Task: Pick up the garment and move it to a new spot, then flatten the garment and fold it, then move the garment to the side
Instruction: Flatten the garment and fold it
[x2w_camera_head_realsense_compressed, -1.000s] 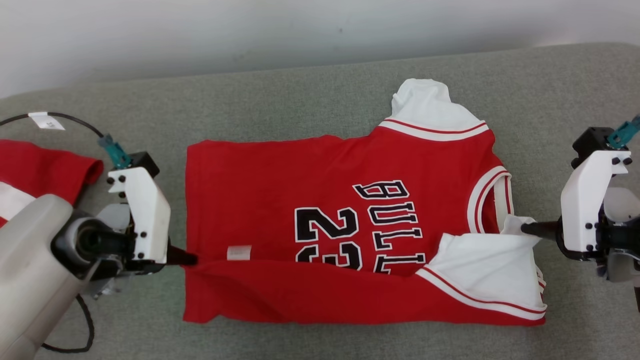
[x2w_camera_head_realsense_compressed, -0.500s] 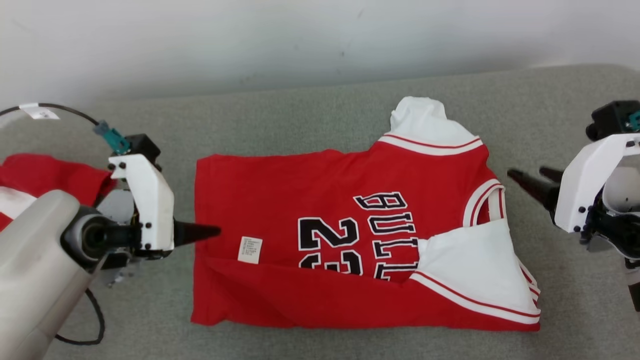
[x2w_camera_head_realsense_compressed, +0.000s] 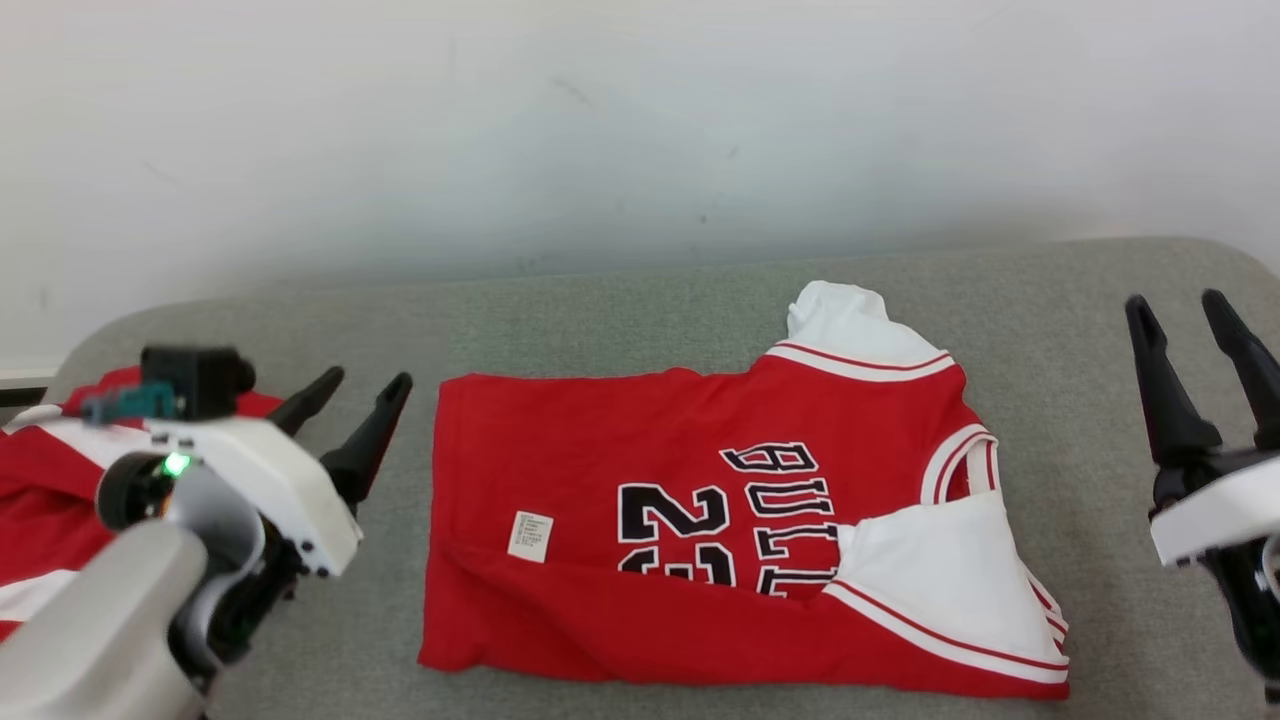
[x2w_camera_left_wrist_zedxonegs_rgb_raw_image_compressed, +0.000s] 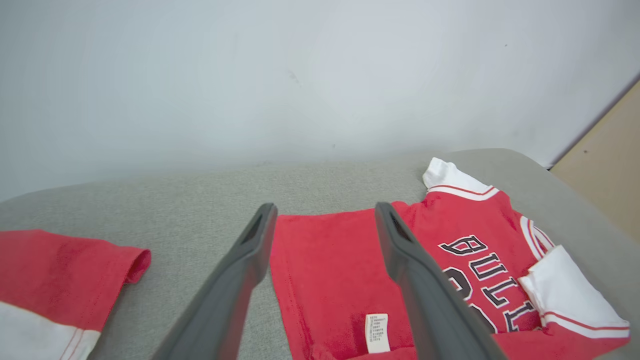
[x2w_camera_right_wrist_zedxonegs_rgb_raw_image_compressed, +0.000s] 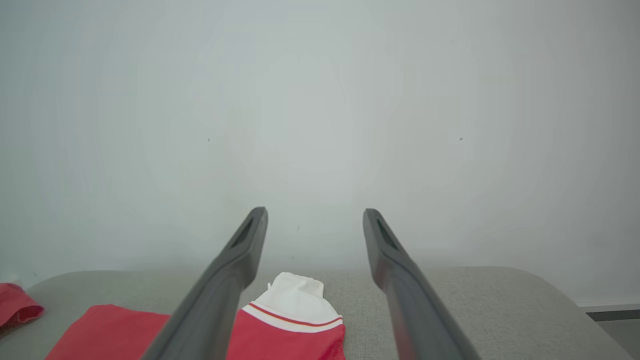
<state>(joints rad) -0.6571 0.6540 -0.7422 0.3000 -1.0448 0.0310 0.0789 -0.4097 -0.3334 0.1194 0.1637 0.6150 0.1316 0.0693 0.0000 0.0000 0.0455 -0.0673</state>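
The garment (x2w_camera_head_realsense_compressed: 700, 520) is a red jersey with white sleeves and black lettering, lying partly folded on the grey cushioned surface (x2w_camera_head_realsense_compressed: 620, 330), its near edge turned up over the front. It also appears in the left wrist view as the garment (x2w_camera_left_wrist_zedxonegs_rgb_raw_image_compressed: 330, 270) and in the right wrist view as the garment (x2w_camera_right_wrist_zedxonegs_rgb_raw_image_compressed: 295, 310). My left gripper (x2w_camera_head_realsense_compressed: 355, 390) stands open just left of the jersey's hem, holding nothing. At the far right my right gripper (x2w_camera_head_realsense_compressed: 1180, 310) is open too, raised and apart from the white sleeve. Each wrist view shows open fingers (x2w_camera_left_wrist_zedxonegs_rgb_raw_image_compressed: 240, 270) (x2w_camera_right_wrist_zedxonegs_rgb_raw_image_compressed: 235, 265) with only air between them.
A second red and white garment (x2w_camera_head_realsense_compressed: 40, 490) lies at the left end of the surface, partly behind my left arm. A pale wall (x2w_camera_head_realsense_compressed: 640, 130) rises right behind the cushion. A tan panel (x2w_camera_left_wrist_zedxonegs_rgb_raw_image_compressed: 610, 150) stands beyond the right end.
Both grippers let go of the folded-over edge, opened and drew back upward and outward. The head camera tilted up, so more wall shows. The jersey stays folded in place.
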